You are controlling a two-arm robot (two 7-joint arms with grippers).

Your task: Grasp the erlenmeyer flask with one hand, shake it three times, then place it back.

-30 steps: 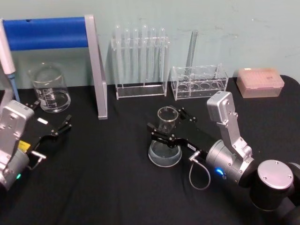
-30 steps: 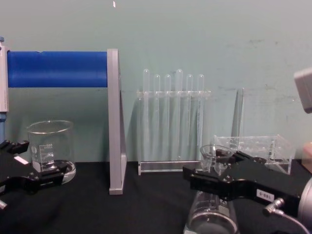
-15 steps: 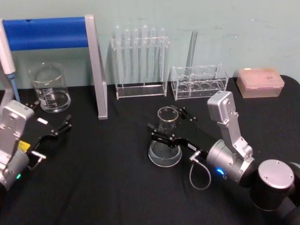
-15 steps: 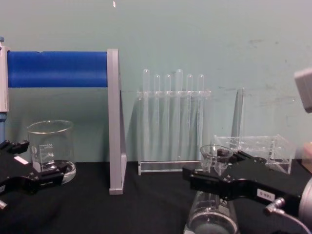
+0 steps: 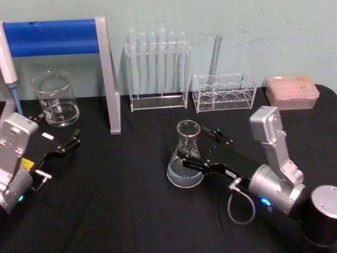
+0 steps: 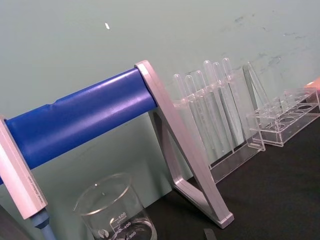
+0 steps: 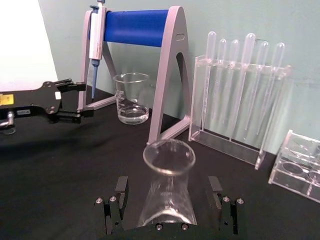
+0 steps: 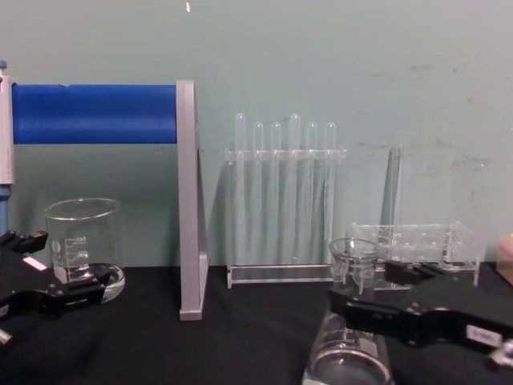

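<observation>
Our right claw (image 5: 197, 153) stands spread beside the erlenmeyer flask (image 5: 186, 158) resting on the desk (image 5: 121, 200); placement seems done, and we judge retreat comes next.

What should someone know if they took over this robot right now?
Right tool: open, fingers either side of the erlenmeyer flask, not touching it.
Left tool: open, idle at the table's left side.
Flask: upright on the black table, mid-front, held by nothing.
Done: cannot tell whether the three shakes happened.
Left: if they did, just back the right tool away; if not, grip, lift, shake, set down.
</observation>
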